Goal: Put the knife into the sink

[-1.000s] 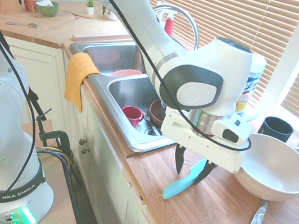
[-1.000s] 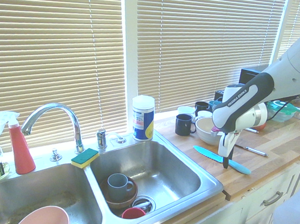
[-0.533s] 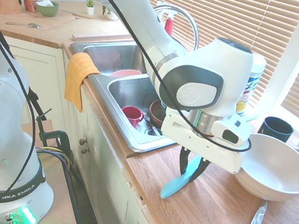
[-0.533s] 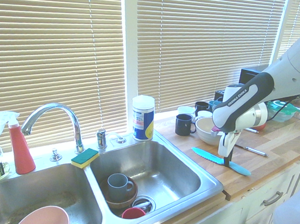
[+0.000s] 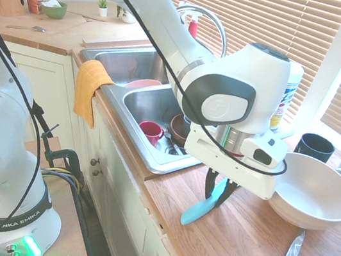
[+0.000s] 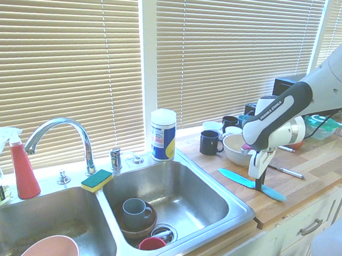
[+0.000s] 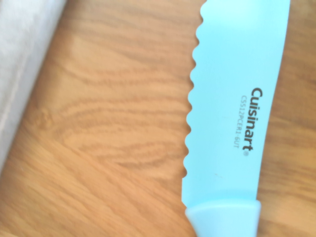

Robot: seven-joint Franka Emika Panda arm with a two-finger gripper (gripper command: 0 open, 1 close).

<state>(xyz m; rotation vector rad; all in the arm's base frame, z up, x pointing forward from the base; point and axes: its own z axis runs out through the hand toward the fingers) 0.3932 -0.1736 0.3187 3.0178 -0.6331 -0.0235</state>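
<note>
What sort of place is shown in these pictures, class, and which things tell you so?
Most likely a kitchen: there is a double sink with a red cup in it, and a turquoise knife on the wooden counter.

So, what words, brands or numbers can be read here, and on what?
"Cuisinart" and "C5512PCER1-6UT": turquoise plastic serrated knife; the small code is blurry, so some characters are uncertain.
"FRANKA EMIKA": white robot arm.
Unreadable, too small: label on white-lidded blue-and-yellow canister.

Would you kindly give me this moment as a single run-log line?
task: knife to sink | jaws: shut on turquoise knife | knife: at countertop, outside sink | placing: not yet done
</note>
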